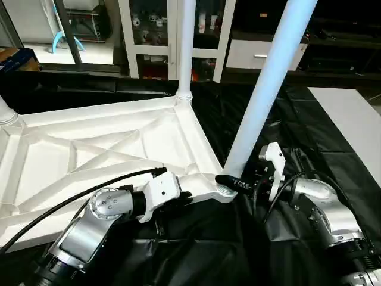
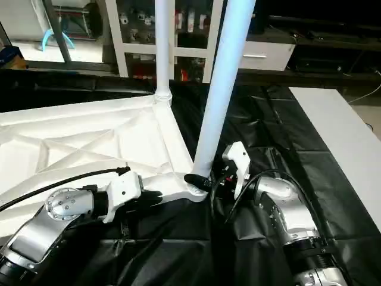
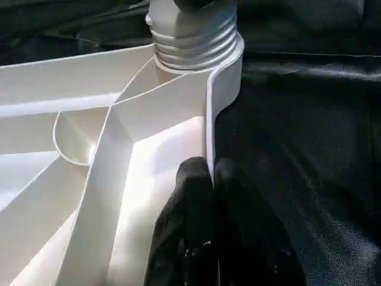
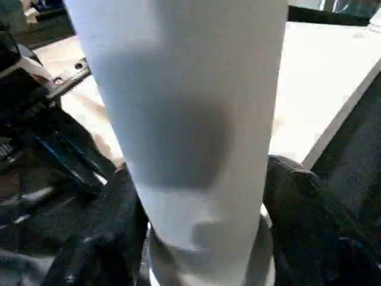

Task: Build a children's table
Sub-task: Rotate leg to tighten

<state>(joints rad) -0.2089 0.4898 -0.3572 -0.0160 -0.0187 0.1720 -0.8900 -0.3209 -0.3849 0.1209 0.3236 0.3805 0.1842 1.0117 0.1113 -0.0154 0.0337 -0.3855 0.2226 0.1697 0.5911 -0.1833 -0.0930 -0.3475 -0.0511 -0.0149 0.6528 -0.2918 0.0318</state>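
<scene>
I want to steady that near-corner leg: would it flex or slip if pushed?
The leg is a smooth tapered tube, so probably slippery and fairly stiff. It stands tall in the tabletop corner socket, so a high sideways push would likely lever it.

Count on inspection. Table top (image 1: 107,143): one, white, lying underside up. Legs standing in corner sockets: three in sight, namely the near leg (image 1: 268,83), the far leg (image 1: 186,42), and a third leg (image 1: 5,112) of which just the base shows at the picture's left edge. Grippers: two, a left gripper (image 1: 186,195) and a right gripper (image 1: 233,182), one per arm. Black sheet (image 1: 297,131) under the work: one. White board (image 1: 351,119) lying at the right: one. Cabinet (image 1: 172,36) with glass doors at the back: one. Black cable (image 1: 71,193) across the top: one.
</scene>
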